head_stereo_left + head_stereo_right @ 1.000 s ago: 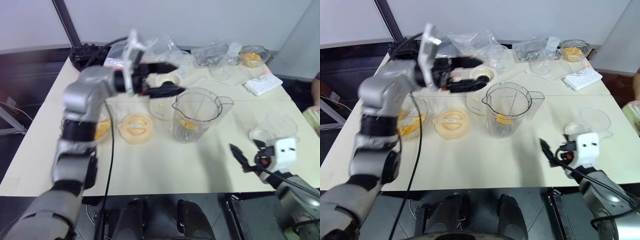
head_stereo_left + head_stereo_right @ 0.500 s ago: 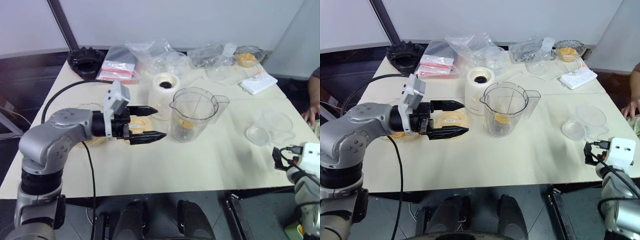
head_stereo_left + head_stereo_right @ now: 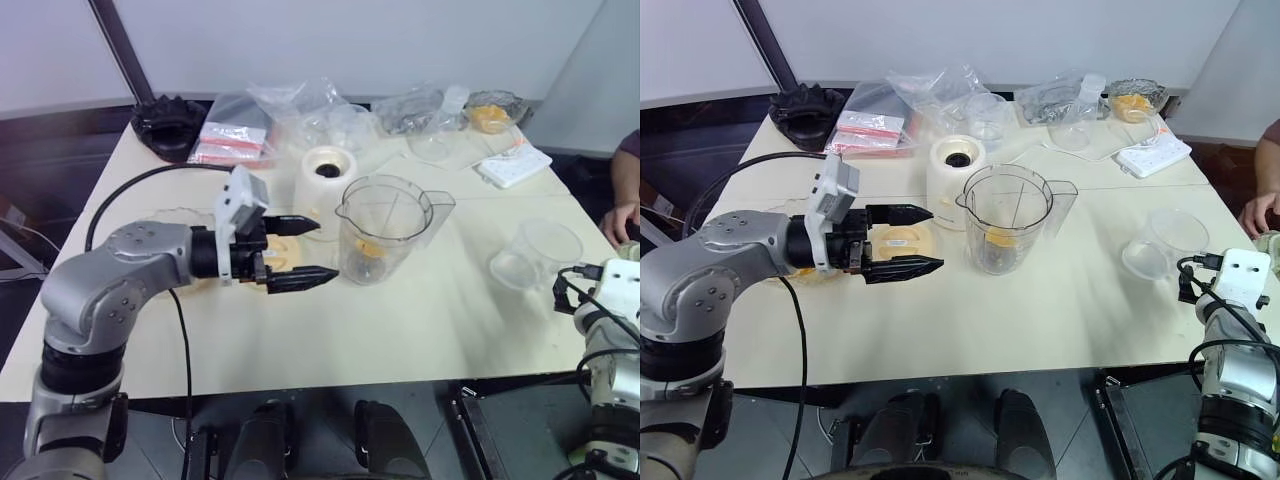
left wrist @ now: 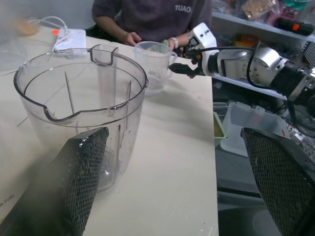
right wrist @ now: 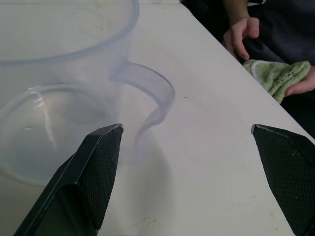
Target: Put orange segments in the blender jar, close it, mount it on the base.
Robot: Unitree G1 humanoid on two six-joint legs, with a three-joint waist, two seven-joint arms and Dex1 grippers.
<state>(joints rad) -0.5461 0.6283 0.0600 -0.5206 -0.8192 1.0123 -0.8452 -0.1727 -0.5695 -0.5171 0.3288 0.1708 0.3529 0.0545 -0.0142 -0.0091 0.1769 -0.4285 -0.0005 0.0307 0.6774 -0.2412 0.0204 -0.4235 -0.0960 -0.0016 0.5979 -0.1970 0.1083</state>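
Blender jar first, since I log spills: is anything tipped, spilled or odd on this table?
Nothing stands out. The blender jar stands upright with an orange segment at its bottom, beside the base. The pale-orange lid lies flat and the small clear cup is upright. No spill shows.

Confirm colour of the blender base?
Cream-white base with a dark round socket on top; clearest in the right eye view.

A cream table (image 3: 1060, 310) stood before a pale wall (image 3: 1040, 40), a dark slanted pole (image 3: 760, 45) at far left. Dark floor (image 3: 690, 150) lay left; cluttered shelves (image 4: 261, 19) stood to the right.
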